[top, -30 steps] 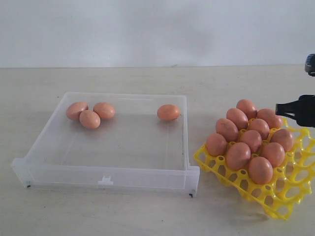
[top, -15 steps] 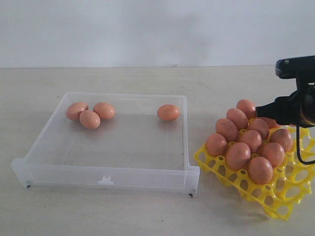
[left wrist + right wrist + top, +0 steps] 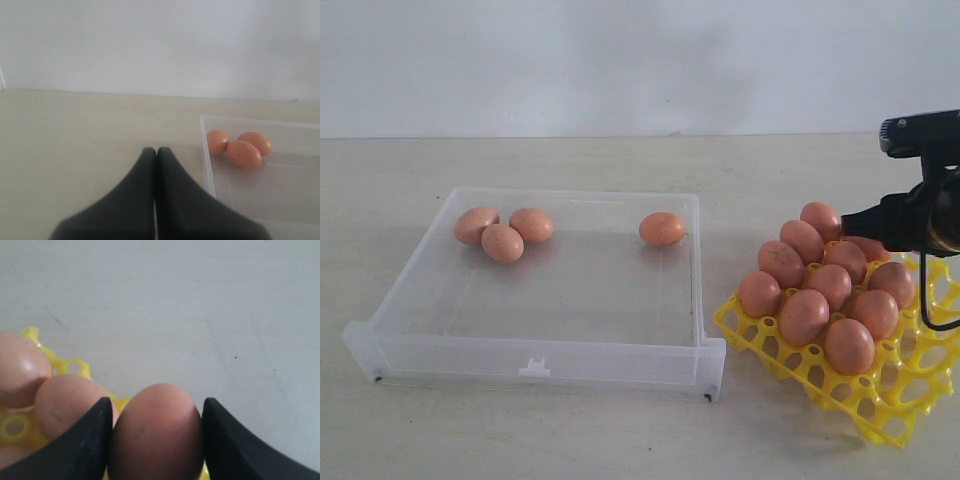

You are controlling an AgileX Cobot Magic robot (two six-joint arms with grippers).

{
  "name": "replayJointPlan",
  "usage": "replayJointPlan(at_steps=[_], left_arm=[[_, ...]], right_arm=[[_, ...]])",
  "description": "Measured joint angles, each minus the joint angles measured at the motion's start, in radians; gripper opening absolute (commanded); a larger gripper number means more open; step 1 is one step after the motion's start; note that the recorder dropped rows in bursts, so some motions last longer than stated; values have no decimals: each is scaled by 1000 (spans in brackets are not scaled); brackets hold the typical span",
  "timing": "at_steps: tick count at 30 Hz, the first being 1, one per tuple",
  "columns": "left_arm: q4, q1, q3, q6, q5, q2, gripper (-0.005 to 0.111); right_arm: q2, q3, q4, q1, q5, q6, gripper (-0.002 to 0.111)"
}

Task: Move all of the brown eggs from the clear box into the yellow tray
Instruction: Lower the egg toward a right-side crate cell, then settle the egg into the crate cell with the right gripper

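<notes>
Right tool [image 3: 156, 405] part-open, jaws clamped on one brown egg [image 3: 157, 440], over 1 o'clock edge of yellow tray [image 3: 880, 415]. Tray sits at 3 o'clock of clear box [image 3: 535, 362]. Left tool [image 3: 156, 152] closed, empty, above surface [image 3: 620, 445] beside box.

Four eggs left in box: cluster of three [image 3: 503, 240] at 10 o'clock corner, single egg [image 3: 662, 228] at 1 o'clock corner.

Risks:
- release before egg seats in cup: rolls off tray edge, cracks
- jaws spreading may nudge neighbour eggs [image 3: 65, 405]
- too much squeeze: shell breaks

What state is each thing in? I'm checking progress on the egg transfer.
clear box: open-topped, four brown eggs inside.
yellow tray: partly filled, some cups empty.
left gripper: shut, empty.
right gripper: shut on an egg over the yellow tray.
</notes>
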State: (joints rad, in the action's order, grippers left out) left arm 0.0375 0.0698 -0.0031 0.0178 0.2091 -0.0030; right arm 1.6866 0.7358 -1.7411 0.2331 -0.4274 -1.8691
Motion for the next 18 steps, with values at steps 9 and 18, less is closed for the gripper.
replayJointPlan(at_steps=[9, 18], left_arm=[[0, 0, 0, 0, 0, 0, -4], [0, 0, 0, 0, 0, 0, -4]], right_arm=[[35, 0, 0, 0, -12, 0, 1], [71, 1, 0, 0, -13, -7, 1]])
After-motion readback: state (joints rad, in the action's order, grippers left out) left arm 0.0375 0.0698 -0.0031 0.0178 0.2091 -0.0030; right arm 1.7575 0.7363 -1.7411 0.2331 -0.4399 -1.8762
